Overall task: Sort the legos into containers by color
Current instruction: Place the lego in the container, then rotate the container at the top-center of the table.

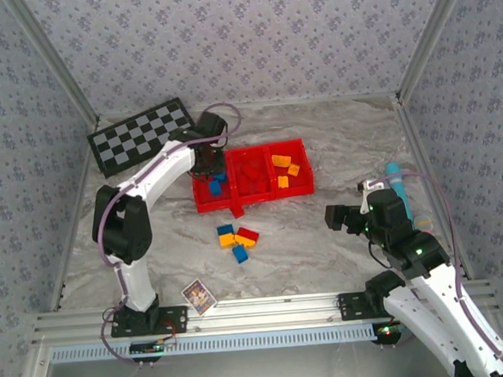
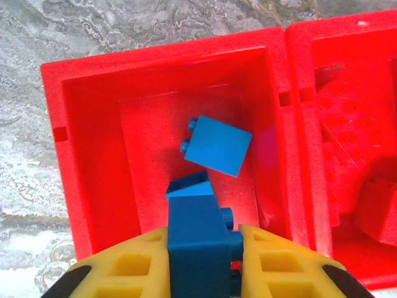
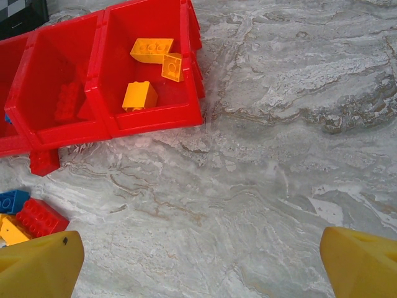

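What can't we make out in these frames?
- Top view: the left arm covers most of the left compartment; its legos can't be counted.
- Top view: red legos blend into the middle compartment; number unclear.
- Left wrist view: the held blue lego in the left pincer hides part of the blue lego beneath.
- Right wrist view: the left edge cuts off the loose legos.

Enclosure: three walls, back wall, left wall and right wall, all covered in a grey-lilac sheet with a small repeating floral print. Pale metal posts, the left post and the right post, run along the back corners. The tabletop is grey-white with marble veining. An aluminium rail spans the near edge, with a slotted strip just below it. A black-and-white checkerboard lies at the far left corner. Light is bright and even; shadows are soft.
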`<state>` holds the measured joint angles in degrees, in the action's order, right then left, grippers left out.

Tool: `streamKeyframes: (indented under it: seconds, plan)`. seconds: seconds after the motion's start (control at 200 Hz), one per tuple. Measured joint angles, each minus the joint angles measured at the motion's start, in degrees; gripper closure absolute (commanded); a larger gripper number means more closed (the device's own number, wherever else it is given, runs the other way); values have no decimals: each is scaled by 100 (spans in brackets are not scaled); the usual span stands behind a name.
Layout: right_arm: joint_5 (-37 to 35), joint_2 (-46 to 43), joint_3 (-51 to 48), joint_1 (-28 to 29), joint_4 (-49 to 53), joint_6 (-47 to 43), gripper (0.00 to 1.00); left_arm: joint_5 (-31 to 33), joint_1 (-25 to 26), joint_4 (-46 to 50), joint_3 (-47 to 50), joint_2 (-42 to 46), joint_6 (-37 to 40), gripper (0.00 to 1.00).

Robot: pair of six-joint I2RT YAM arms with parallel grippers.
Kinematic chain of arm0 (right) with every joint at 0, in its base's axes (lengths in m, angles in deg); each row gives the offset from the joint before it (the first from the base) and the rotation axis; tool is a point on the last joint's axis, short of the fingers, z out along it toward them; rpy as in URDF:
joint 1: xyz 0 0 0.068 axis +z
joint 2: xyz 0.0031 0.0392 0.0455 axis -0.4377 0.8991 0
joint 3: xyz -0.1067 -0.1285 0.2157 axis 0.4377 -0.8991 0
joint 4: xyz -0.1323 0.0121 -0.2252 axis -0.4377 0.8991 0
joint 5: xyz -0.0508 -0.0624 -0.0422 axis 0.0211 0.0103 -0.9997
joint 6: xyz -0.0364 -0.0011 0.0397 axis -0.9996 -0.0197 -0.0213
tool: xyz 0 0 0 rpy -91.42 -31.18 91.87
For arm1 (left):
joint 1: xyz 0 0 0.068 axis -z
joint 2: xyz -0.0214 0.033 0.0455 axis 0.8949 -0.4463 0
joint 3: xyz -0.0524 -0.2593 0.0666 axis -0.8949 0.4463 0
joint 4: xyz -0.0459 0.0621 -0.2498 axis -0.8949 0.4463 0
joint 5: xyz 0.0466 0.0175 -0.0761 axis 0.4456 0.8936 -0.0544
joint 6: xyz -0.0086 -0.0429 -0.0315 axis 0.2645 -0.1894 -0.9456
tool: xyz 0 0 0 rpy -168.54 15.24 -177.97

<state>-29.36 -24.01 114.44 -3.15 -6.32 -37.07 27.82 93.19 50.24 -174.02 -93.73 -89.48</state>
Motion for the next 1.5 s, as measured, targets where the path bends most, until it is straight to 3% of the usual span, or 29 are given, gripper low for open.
streamKeyframes:
  seconds: [0.21,0.4,0.555,0.68,0.87,1.179,1.499]
  plan:
    - [-20,0,0,0,0,-2,0,109,-131,39,-74,-212,-2,74]
    - [-26,-4,0,11,0,0,0,55,-306,20,-74,-212,11,64]
    - [-61,-4,0,28,0,0,0,-13,-382,-35,-74,-212,74,48]
    - [-66,-4,0,59,0,2,0,-299,-382,-352,83,-138,177,28]
    - [-87,-4,0,96,0,42,0,-649,-267,-629,774,507,306,17]
    - [-109,11,-20,111,0,44,0,-651,769,-861,2151,1884,153,14]
    - [-107,74,-31,111,-2,42,0,-695,1047,-918,3045,1965,-398,16]
